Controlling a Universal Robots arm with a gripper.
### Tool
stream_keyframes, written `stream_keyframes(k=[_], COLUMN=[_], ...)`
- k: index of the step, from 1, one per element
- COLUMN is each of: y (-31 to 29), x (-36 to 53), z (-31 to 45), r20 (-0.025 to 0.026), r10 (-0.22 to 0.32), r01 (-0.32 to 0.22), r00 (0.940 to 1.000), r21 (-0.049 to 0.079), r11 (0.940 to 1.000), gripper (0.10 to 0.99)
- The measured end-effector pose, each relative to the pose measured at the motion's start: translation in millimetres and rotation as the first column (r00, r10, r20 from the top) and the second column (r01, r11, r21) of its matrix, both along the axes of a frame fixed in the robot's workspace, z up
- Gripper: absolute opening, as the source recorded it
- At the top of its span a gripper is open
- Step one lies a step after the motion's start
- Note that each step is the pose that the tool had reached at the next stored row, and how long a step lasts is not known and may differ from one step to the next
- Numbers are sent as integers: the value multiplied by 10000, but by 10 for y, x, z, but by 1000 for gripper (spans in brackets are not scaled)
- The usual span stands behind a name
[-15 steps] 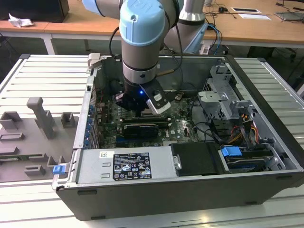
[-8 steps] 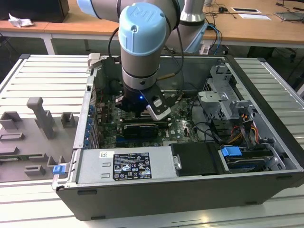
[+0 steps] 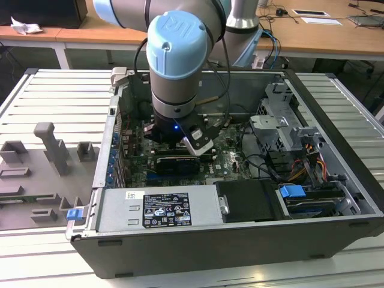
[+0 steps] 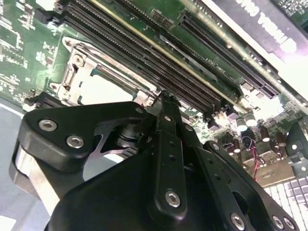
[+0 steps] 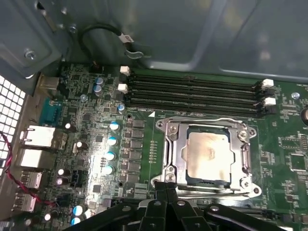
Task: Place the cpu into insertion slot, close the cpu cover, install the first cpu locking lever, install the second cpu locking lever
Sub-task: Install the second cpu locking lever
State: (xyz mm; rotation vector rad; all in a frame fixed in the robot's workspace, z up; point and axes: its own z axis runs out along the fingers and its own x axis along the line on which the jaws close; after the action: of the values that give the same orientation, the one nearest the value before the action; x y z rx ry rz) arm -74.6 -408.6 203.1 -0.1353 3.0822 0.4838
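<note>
First wrist view: cpu (image 5: 208,155) seated under cpu cover (image 5: 173,153), jaws (image 5: 166,188) closed

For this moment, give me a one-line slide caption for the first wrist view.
Claw shut at the edge of the closed cover, chip seated in its socket.
</note>
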Motion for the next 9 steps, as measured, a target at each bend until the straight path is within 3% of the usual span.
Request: stream_keyframes(k=[9], y=[9], x=[-27], z=[-88], r20=[4], r10=[-1], r01=[1], r00=[10000], r21=[93], r11=[10000], gripper=[106])
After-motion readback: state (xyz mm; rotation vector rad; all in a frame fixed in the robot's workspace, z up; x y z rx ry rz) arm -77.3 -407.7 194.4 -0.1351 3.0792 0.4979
